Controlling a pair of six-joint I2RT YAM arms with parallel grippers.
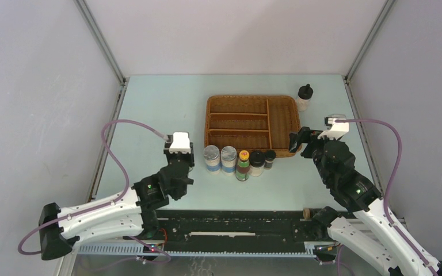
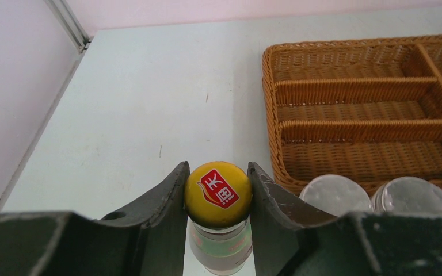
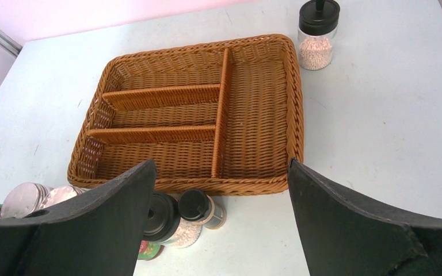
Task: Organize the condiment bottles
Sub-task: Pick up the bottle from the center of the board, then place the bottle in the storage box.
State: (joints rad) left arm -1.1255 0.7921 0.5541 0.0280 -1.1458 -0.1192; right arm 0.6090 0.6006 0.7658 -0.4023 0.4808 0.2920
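The left claw (image 2: 217,171) and the lower edge hide most of the yellow-capped bottle (image 2: 217,194).

We see a brown wicker tray (image 1: 236,97) on the pale table (image 1: 155,115) — three short compartments stacked on its left, one long compartment down its right. Grey walls (image 1: 34,86) enclose the table.

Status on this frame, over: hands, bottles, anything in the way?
Left hand shut on yellow-capped dark sauce bottle. Right hand open, empty, near brown wicker divided tray. Two silver-topped shakers crowd the held bottle's right side.
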